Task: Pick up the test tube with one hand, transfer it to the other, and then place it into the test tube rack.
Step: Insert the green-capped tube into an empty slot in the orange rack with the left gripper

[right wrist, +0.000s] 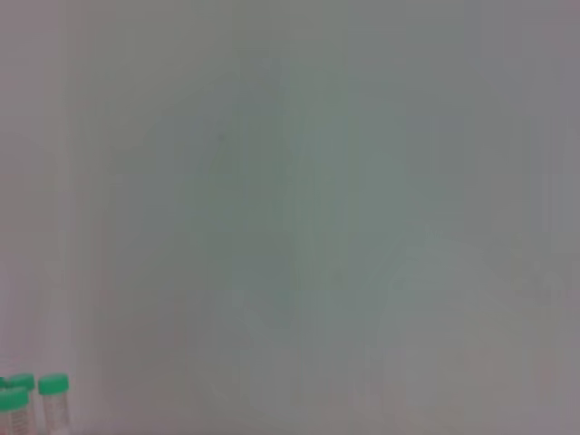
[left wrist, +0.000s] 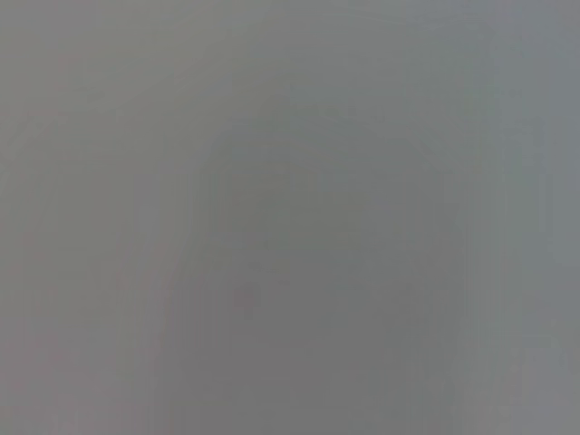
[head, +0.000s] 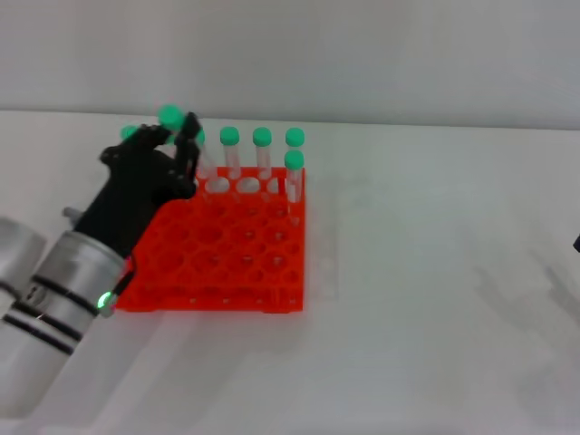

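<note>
The orange-red test tube rack [head: 227, 245] stands on the white table, left of the middle in the head view. My left gripper [head: 181, 136], black on the silver-white arm with a green light, is over the rack's back left corner. It is shut on a test tube with a green cap [head: 169, 115], which sticks up above the fingers; the tube's lower part is hidden behind the hand. Only a dark sliver of my right gripper [head: 577, 243] shows at the right edge. The left wrist view shows nothing but grey.
Several other green-capped tubes [head: 262, 149] stand upright in the rack's back row and right side. Some of their caps [right wrist: 53, 385] show in a corner of the right wrist view. The white table [head: 435, 272] stretches to the right of the rack.
</note>
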{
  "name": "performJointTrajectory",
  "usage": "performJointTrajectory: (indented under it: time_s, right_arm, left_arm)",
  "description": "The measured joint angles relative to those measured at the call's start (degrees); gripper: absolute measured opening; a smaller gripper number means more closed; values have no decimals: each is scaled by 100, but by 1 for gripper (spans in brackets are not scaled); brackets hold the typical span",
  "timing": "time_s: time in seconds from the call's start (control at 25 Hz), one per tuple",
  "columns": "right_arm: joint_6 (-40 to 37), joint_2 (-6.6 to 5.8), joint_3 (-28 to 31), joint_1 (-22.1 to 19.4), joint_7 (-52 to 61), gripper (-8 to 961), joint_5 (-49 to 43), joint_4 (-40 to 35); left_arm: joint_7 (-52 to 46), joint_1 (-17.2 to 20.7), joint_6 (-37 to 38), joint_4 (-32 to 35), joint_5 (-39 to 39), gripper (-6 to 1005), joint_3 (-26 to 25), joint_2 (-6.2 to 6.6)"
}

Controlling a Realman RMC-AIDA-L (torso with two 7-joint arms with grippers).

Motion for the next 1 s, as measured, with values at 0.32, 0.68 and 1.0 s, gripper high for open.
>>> performJointTrajectory:
  time_s: [0.32,0.68,1.0]
  right_arm:
    - [2,2,1,71,0,813,2,37]
    - [2,2,0,72,-5,811,14,37]
    - [46,-8,0,72,-9,811,4,28]
  left_arm:
    - [-38,-423,982,-139,366,205,30,-14]
    - [-20,-487,1296,-165,437,206,-11,-26]
    - [-15,-593,1436,-162,436,205,-20,-23]
